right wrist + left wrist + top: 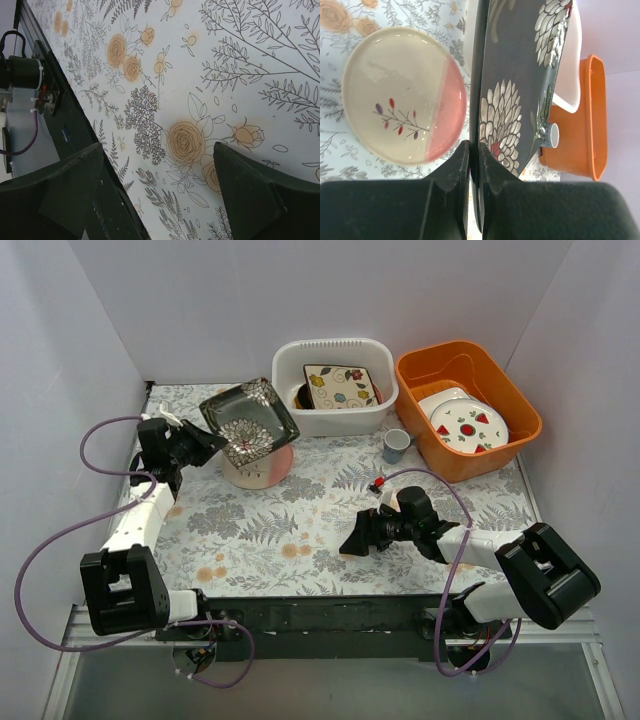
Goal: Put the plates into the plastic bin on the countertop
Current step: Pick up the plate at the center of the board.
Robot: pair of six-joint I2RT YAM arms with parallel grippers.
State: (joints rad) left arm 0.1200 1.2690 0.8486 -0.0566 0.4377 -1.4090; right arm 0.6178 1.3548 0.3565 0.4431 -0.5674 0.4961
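My left gripper (205, 443) is shut on the rim of the black white-flowered square plate (249, 421), held tilted in the air above the pink round plate (262, 468). In the left wrist view the black plate (515, 95) stands edge-on between my fingers (460, 165), and the pink plate (402, 95) lies below on the countertop (300, 510). The white plastic bin (380, 405) stands at the back with the cream floral square plate (340, 387) lying on darker plates. My right gripper (352, 539) is open and empty, low over the countertop (200, 75).
An orange tub (515, 410) with white fruit-marked plates (462, 422) stands right of the bin. A small cup (397, 445) stands between the tubs' fronts. White walls enclose the left, back and right.
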